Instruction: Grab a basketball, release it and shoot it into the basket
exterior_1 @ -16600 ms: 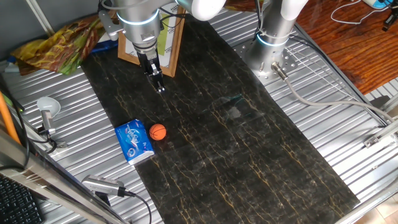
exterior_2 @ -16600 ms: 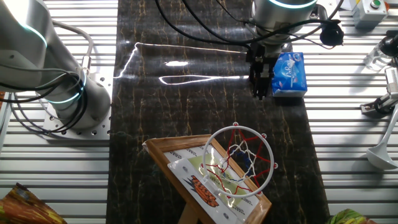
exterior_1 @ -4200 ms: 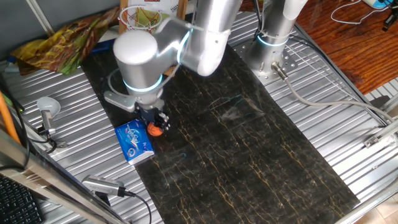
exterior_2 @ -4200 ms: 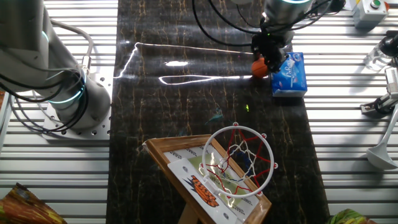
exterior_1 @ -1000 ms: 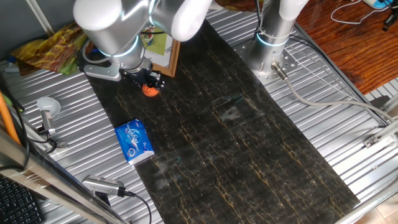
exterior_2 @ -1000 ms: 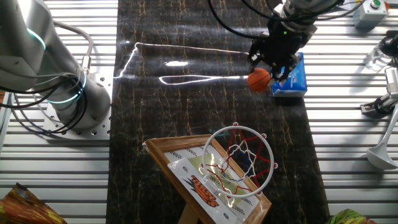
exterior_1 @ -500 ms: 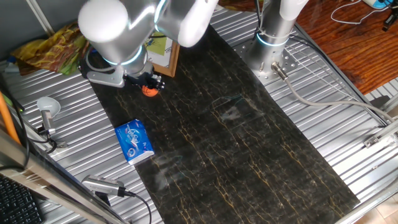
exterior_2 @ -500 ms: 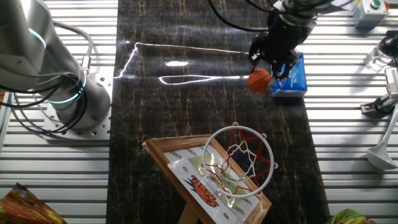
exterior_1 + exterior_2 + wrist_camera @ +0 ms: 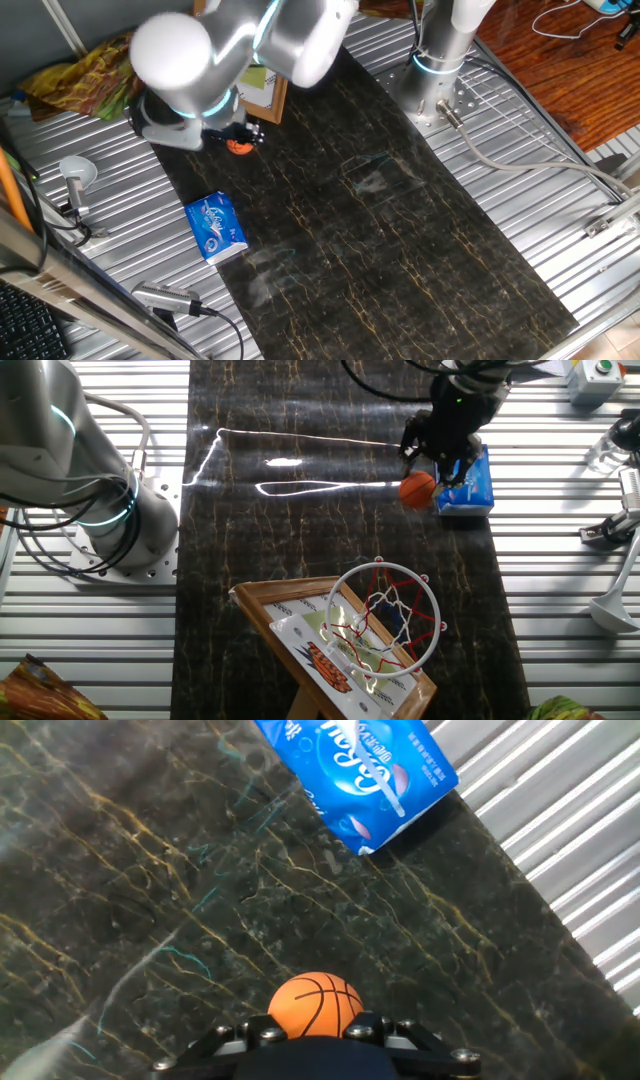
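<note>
The tiny orange basketball (image 9: 238,145) with dark seam lines is held in my gripper (image 9: 240,140), lifted above the dark mat. In the other fixed view the basketball (image 9: 418,488) hangs from my gripper (image 9: 425,478), beside the blue packet and up-table from the basket (image 9: 390,617), whose white rim and red, white and blue net stand on the wood-framed backboard (image 9: 330,645). In the hand view the basketball (image 9: 315,1006) sits between the dark fingers at the bottom edge. In one fixed view the arm hides most of the basket.
A blue-and-white packet (image 9: 216,227) lies at the mat's left edge, also seen in the other fixed view (image 9: 467,478) and the hand view (image 9: 360,770). A second arm's base (image 9: 90,510) stands beside the mat. A ladle (image 9: 76,180) and a crumpled bag (image 9: 90,70) lie on the ribbed metal.
The arm has shifted a little to the left and tilted, with the basketball now lifted off the mat in the gripper. The packet and basket have not moved.
</note>
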{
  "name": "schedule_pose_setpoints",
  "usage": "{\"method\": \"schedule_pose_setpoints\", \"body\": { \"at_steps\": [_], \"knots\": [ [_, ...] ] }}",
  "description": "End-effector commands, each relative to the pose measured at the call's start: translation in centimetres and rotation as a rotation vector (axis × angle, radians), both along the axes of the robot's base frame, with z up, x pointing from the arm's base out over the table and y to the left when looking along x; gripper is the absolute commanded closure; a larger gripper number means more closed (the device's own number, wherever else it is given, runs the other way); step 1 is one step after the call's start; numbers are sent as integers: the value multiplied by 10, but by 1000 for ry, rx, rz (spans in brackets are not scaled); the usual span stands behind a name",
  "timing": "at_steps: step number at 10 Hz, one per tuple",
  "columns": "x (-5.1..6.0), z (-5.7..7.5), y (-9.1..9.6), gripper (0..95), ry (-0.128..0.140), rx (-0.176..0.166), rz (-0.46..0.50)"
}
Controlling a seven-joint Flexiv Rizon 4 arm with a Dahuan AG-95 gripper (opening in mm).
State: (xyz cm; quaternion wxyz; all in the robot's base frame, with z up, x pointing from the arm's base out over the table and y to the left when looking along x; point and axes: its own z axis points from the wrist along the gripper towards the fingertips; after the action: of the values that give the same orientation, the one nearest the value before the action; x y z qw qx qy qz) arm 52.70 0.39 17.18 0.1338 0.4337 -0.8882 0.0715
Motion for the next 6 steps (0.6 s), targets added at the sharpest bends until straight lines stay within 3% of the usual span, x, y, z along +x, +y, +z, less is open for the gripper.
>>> {"method": "schedule_pose_setpoints", "body": {
  "at_steps": [1, 2, 4, 6],
  "knots": [
    [9, 9, -16, 950, -12, 11, 6],
    [18, 30, -32, 950, -7, 8, 9],
    [21, 59, -53, 950, 1, 3, 17],
    [8, 84, -76, 950, 5, 7, 31]
  ]
}}
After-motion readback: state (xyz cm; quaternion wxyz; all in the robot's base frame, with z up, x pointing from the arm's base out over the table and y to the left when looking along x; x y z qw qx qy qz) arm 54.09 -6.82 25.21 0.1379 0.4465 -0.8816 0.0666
